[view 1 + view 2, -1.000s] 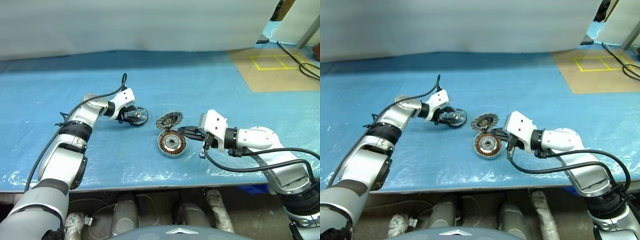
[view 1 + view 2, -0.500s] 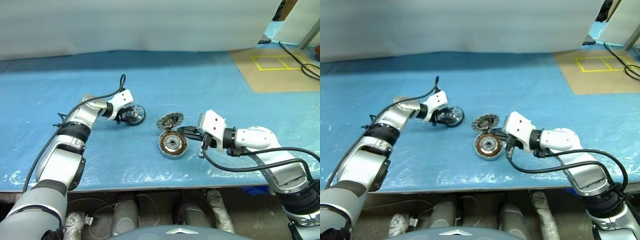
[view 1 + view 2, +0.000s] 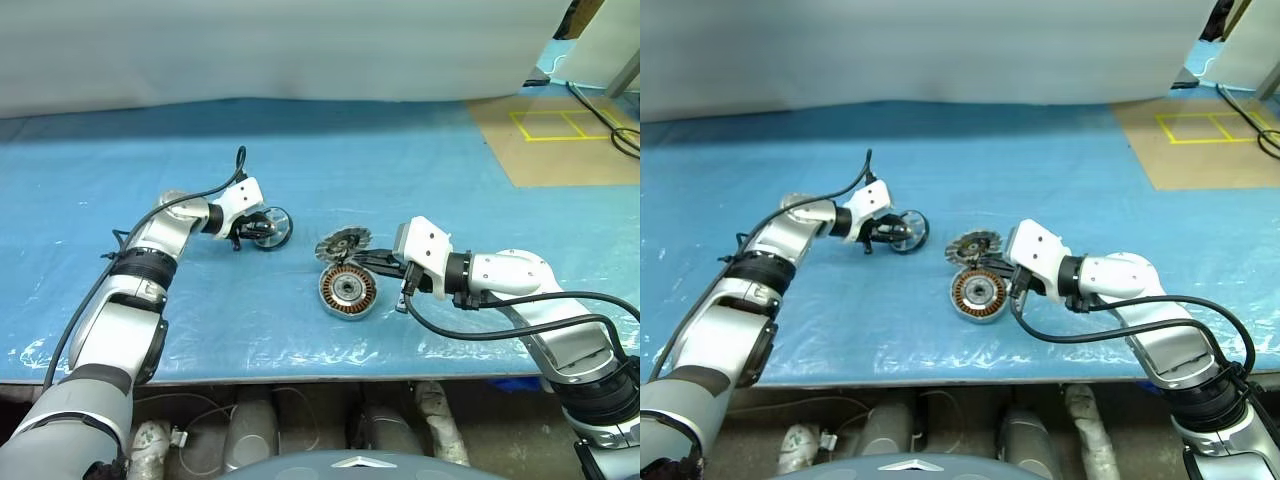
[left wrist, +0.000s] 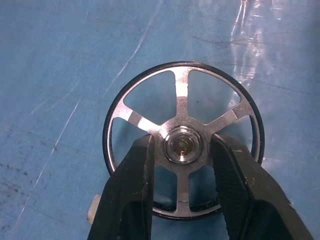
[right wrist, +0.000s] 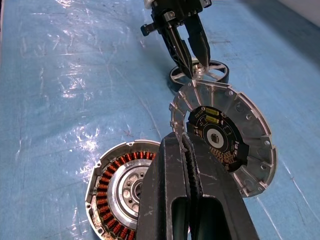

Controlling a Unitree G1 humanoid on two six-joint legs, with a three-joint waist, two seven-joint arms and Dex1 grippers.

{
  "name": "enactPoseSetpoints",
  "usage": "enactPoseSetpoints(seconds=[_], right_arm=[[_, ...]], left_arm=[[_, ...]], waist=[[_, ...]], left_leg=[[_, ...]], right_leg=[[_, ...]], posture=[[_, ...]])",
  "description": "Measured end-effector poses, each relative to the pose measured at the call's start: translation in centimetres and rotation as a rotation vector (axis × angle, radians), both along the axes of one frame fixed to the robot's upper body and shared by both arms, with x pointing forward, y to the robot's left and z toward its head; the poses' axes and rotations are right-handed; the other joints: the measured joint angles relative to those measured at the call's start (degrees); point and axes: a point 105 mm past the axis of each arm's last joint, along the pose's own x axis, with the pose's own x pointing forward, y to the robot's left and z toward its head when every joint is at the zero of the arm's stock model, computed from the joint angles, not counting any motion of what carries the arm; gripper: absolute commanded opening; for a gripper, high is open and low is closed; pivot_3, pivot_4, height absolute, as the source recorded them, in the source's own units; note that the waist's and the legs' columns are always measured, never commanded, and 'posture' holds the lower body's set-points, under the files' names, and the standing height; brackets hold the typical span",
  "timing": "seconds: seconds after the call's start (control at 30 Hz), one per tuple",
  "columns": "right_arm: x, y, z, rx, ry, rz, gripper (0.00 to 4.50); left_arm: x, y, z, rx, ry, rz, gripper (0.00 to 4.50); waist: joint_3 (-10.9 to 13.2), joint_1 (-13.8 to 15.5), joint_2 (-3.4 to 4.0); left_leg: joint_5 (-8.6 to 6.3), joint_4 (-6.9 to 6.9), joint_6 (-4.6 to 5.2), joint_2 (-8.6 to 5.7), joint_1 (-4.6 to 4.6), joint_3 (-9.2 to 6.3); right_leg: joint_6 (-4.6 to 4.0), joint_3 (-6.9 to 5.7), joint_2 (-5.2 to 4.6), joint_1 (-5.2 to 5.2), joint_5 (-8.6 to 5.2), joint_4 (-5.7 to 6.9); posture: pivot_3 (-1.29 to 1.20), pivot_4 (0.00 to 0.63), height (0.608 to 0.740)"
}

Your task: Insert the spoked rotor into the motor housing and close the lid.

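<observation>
No readable brand, label or writing on any part.

L arm reaches fwd across the table, wrist turned inward, so the left gripper [image 4: 182,150] comes down on the spoked rotor [image 4: 182,137], a small shiny silver wheel w/ dark rim, spokes & round centre hub. In the left wrist view the two black fingers [image 4: 132,185] sit one on each side of the hub, over the spoke gaps, close to it or touching; can't tell whether they're actually clamped on it. Rotor is tipped up at the left gripper's fingers, well to the left of the other two parts.

R arm is bent at the elbow, forearm angled in toward the middle. The right gripper [image 5: 187,150] is clenched tight, fingers pressed together w/ nothing between them, tips over the gap between housing & lid.

The motor housing [image 3: 347,291], a round shallow silver-grey metal cup w/ copper-brown winding ring & centre hole, lies open side up near the front of the table. Just behind it, edges about touching, is the lid [image 3: 342,244], a round grey finned disc, dark inner face w/ a small circuit part showing, tilted.

Surface: table covered in a crinkled blue plastic sheet [image 3: 400,160]. White curtain or wall behind. Far right, a brown patch on the table top w/ yellow tape squares & black cables.
</observation>
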Motion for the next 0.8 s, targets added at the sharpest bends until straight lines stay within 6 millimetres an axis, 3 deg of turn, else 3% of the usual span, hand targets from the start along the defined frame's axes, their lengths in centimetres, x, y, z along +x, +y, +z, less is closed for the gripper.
enactPoseSetpoints(seconds=[0.1,0.2,0.27,0.37,0.57,0.7,0.8], right_arm=[[0.1,-0.4,0.7,0.041,0.014,-0.012,0.00],[-0.3,-0.9,0.8,0.060,0.052,-0.017,0.00],[-0.7,-1.4,-0.1,0.043,0.088,-0.023,0.00],[-0.9,-1.6,-0.5,0.035,0.103,-0.029,0.00],[-0.8,-1.6,-0.4,0.039,0.101,-0.036,0.00],[-0.8,-1.6,-0.5,0.043,0.103,-0.038,0.00],[-0.9,-1.7,-0.6,0.043,0.110,-0.044,0.00]], left_arm=[[-2.6,-1.3,-0.2,-0.157,0.045,-0.135,1.34],[-7.0,-2.0,-0.2,-0.292,0.133,-0.323,1.34],[-9.2,-0.5,0.0,-0.257,0.156,-0.403,1.34],[-10.7,1.2,0.1,-0.181,0.162,-0.437,1.34],[-11.5,0.9,-0.4,-0.172,0.153,-0.445,1.34],[-11.1,-2.7,0.4,-0.277,0.090,-0.437,1.34],[-11.0,-4.1,0.8,-0.319,0.054,-0.443,1.34]], waist=[[0.11,-0.07,-0.03],[0.37,-0.36,-0.31],[0.40,-0.68,-0.34],[0.55,-0.62,-0.06],[0.62,-0.37,0.02],[0.65,-0.46,0.01],[0.65,-0.82,0.02]], left_leg=[[0.00,-0.01,0.00,0.00,-0.15,0.01],[0.01,0.00,-0.01,0.13,-0.66,0.01],[0.04,0.04,0.02,0.15,-1.06,0.01],[0.01,0.09,-0.03,0.10,-1.06,0.01],[0.01,0.34,-0.02,0.08,-1.02,0.02],[0.03,0.42,0.02,0.07,-0.98,0.04],[0.03,0.40,0.03,0.09,-0.91,0.04]], right_leg=[[-0.01,0.00,0.00,-0.12,0.01,-0.04],[0.19,-0.06,0.08,-0.72,0.16,0.10],[0.21,-0.05,0.16,-1.19,0.18,0.35],[0.23,-0.05,0.16,-1.23,0.18,0.49],[0.21,-0.02,0.05,-1.10,0.16,0.49],[0.02,-0.01,0.01,-1.03,0.06,0.52],[0.21,0.02,0.08,-1.07,0.17,0.69]], posture=[[0.00,0.150,0.740],[0.00,0.150,0.740],[0.00,0.150,0.740],[0.00,0.150,0.740],[0.00,0.150,0.740],[0.00,0.150,0.740],[0.00,0.150,0.740]])
